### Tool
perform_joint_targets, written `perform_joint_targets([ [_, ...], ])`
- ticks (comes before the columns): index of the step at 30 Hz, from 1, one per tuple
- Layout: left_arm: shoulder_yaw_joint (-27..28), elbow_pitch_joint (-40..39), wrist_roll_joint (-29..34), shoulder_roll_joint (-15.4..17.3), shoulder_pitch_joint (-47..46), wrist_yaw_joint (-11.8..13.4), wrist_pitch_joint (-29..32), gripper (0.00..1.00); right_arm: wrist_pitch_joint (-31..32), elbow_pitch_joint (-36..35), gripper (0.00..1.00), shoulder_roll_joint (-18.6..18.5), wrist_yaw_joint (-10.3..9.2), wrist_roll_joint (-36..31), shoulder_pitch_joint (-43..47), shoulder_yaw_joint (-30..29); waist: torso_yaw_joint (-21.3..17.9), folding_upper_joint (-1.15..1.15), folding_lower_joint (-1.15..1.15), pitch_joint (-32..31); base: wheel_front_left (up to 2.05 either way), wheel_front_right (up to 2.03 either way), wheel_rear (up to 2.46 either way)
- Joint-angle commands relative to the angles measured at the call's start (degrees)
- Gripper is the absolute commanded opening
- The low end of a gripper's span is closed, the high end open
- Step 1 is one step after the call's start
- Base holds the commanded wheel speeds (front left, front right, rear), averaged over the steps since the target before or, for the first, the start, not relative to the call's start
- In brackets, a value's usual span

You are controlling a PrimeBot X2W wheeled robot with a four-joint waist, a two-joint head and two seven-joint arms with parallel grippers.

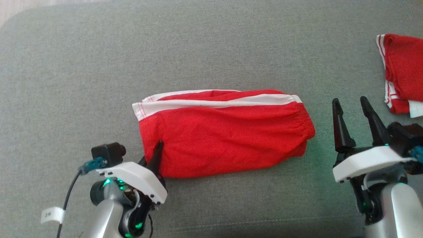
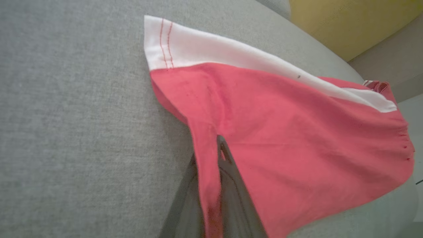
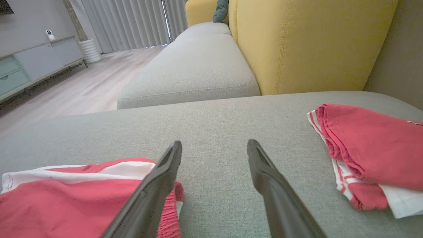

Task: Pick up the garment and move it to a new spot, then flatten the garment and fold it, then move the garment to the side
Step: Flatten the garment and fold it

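I see garment [image 1: 224,132]: red, white side band, folded flat mid grey cushion [image 1: 211,49] | left gripper [image 1: 158,148] pinched closed on its near-left edge | right gripper [image 1: 349,100] spread wide, holding nothing

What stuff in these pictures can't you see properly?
- Head view: one jaw of the left gripper is hidden under the red shorts.
- Head view: the folded red garment is cut off by the right edge.
- Right wrist view: the red shorts run off the bottom edge, partly behind the right gripper.
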Motion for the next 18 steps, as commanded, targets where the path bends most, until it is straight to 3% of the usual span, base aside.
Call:
perform_joint_targets([
  [1, 1.5, -2.9, 1.4, 0.2, -1.3, 0.6, -3.0, 1.00, 2.8, -2.3, 1.00, -0.2, 0.37, -1.3, -2.4, 1.6, 0.1, 0.00, 0.00, -0.2, 0.00, 0.00, 0.00],
  [11, 2.5, -7.7, 6.3, 2.3, -1.4, 1.8, -13.2, 1.00, 18.3, -1.4, 1.00, -8.1, 0.37, 6.8, -6.2, 7.5, 1.8, 0.00, 0.00, -0.8, 0.00, 0.00, 0.00],
  [18, 2.7, -10.2, 6.8, 2.1, -0.1, 3.0, -15.6, 1.00, 29.3, 2.7, 1.00, -14.2, 0.37, 14.2, -9.8, 12.4, 4.5, 0.00, 0.00, 0.2, 0.00, 0.00, 0.00],
])
